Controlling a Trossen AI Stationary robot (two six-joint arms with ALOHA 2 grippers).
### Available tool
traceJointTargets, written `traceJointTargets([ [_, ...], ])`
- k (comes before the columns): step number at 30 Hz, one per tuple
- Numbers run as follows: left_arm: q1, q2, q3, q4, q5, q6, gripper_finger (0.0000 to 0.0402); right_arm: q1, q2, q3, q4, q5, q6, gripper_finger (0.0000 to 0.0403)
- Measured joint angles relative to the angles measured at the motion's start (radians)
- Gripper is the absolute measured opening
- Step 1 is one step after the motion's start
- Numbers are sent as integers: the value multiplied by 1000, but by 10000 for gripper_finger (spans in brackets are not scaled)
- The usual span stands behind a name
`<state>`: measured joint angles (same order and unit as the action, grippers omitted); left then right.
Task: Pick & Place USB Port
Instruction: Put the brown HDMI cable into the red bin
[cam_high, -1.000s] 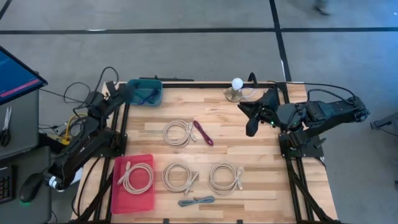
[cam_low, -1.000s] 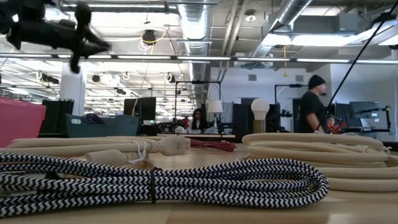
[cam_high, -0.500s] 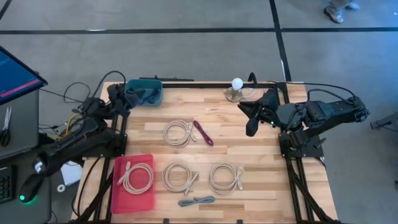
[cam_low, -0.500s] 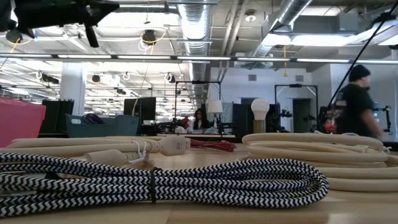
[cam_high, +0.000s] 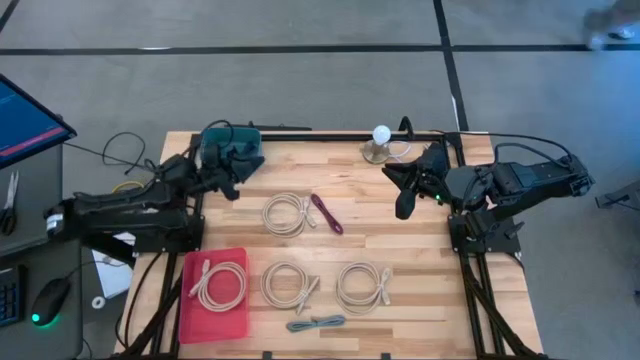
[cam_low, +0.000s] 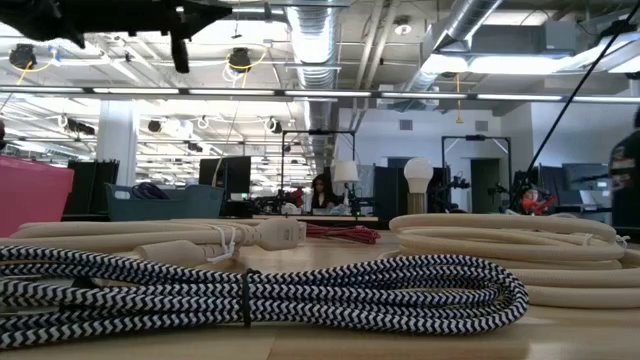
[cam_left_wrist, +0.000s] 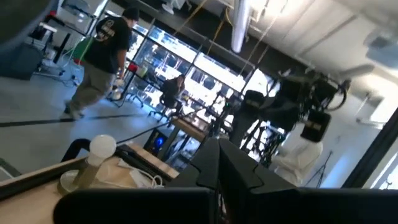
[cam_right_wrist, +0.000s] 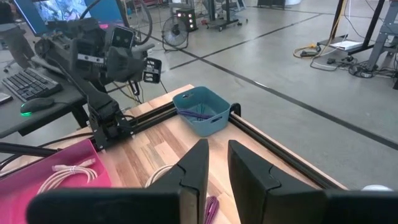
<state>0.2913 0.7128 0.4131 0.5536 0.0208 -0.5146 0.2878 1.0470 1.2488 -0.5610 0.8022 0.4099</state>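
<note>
Several coiled USB cables lie flat on the wooden table: a cream coil (cam_high: 287, 213) with a maroon cable (cam_high: 326, 213) beside it, a cream coil (cam_high: 218, 285) on the pink tray (cam_high: 200, 320), two more cream coils (cam_high: 288, 285) (cam_high: 362, 287), and a black-and-white braided cable (cam_high: 315, 323) (cam_low: 260, 290) at the near edge. My left gripper (cam_high: 228, 180) hovers shut, high above the table, just near of the teal bin (cam_high: 232, 148). My right gripper (cam_high: 405, 197) waits in the air at the table's right, its fingers (cam_right_wrist: 198, 163) a narrow gap apart.
The teal bin (cam_right_wrist: 202, 111) at the far-left corner has a purple cable inside. A lamp with a round bulb (cam_high: 380, 138) stands at the far edge near my right arm. A monitor and mouse sit off the table's left. People show in the room behind.
My left arm has swung out from the table's left side. Its gripper has moved from the bin's left edge toward the table's right and a little nearer, staying high. A person has walked across the room behind the table. The cables have not moved.
</note>
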Motion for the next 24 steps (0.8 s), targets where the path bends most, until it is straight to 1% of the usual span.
traceJointTargets([
  [3,-45,30,40,-14,-33,61,5,0,0,0,-3,-13,0,54],
  [5,-70,34,76,-60,-62,98,5,0,0,0,-6,-20,0,54],
  [9,-120,31,178,-276,-132,184,5,0,0,0,-8,-20,0,54],
  [12,-166,31,263,-459,-210,259,5,0,0,0,-9,-20,0,54],
  [14,-202,31,302,-540,-267,310,5,0,0,0,-14,-20,0,54],
  [21,-344,31,363,-617,-462,475,5,0,0,0,-24,-20,0,54],
  [24,-396,23,378,-731,-485,508,5,0,-1,0,-66,-22,1,54],
])
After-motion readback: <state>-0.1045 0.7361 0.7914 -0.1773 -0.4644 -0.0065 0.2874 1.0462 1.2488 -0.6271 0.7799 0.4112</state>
